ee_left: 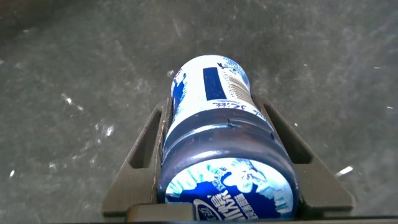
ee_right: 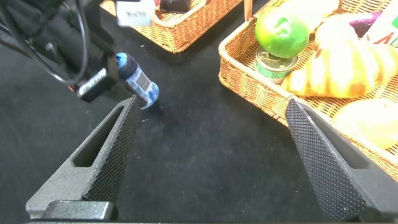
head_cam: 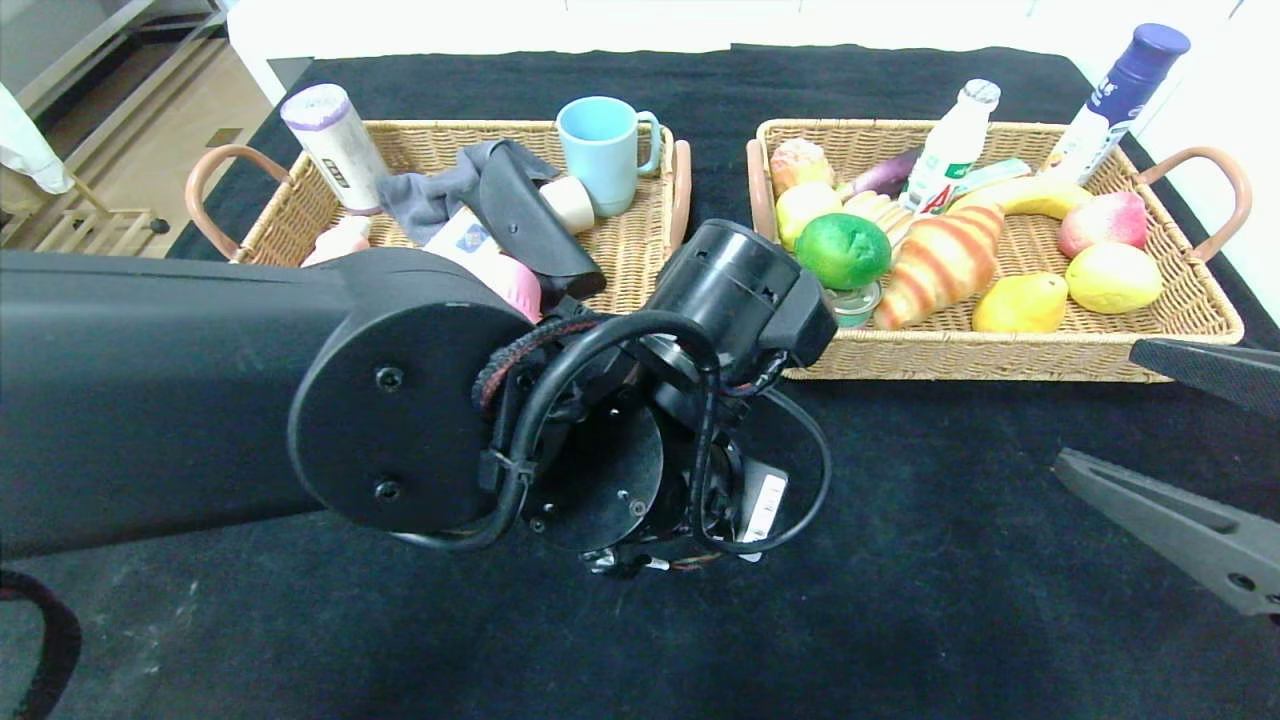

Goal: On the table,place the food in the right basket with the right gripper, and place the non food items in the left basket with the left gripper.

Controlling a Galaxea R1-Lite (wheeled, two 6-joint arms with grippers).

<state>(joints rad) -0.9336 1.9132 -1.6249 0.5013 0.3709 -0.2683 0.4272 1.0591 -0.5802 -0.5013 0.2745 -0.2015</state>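
My left gripper (ee_left: 215,106) is shut on a blue and white bottle (ee_left: 217,149), one finger on each side of it, low over the black cloth. The right wrist view shows the bottle (ee_right: 138,81) held near the cloth in front of the baskets. In the head view my left arm (head_cam: 400,400) hides the gripper and bottle. My right gripper (head_cam: 1180,440) is open and empty at the right, in front of the right basket (head_cam: 1000,360). The left basket (head_cam: 655,240) stands behind the left arm.
The right basket holds a green fruit (head_cam: 843,250), a croissant (head_cam: 940,262), a banana, pears, a peach and a white bottle. The left basket holds a blue mug (head_cam: 600,150), a grey cloth, a black case and a white cylinder. A tall blue-capped bottle (head_cam: 1115,100) leans in the back right corner of the right basket.
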